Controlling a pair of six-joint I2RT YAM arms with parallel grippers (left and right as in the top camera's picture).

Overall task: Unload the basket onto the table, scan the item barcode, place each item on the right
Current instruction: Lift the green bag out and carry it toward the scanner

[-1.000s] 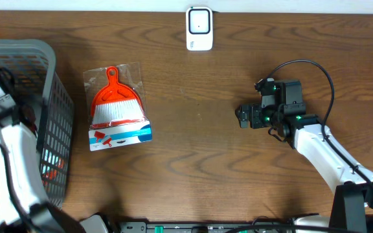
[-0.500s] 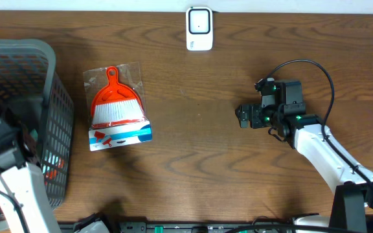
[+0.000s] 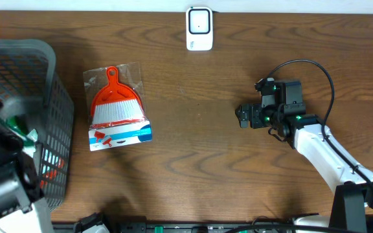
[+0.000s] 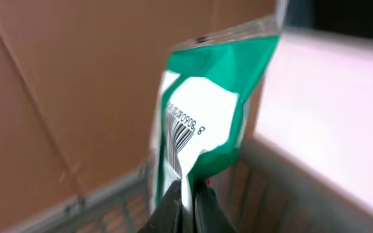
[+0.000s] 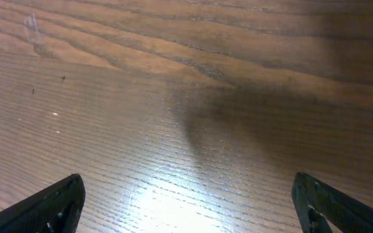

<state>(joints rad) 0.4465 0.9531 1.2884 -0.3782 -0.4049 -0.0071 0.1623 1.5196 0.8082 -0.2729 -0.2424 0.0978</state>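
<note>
My left gripper [image 4: 188, 202] is shut on the lower edge of a green and white packet [image 4: 215, 97]. The packet stands upright above the jaws, and its barcode [image 4: 179, 141] faces the left wrist camera. From overhead, a blurred bit of the green packet [image 3: 21, 133] shows over the grey basket [image 3: 28, 48] at the left edge. A white scanner [image 3: 199, 28] stands at the table's far edge, middle. My right gripper [image 3: 243, 116] rests low over bare wood at right of centre. It is open [image 5: 193, 207] with nothing between its fingers.
A packaged red dustpan and brush set [image 3: 116, 107] lies flat just right of the basket. The basket holds other items with red showing through its mesh wall [image 3: 52, 168]. A black cable [image 3: 322, 74] loops behind the right arm. A cardboard wall [image 4: 76, 84] stands beyond the basket.
The left arm has moved toward the table's front edge, drawing the green packet up out of the basket. The right arm has not moved.
</note>
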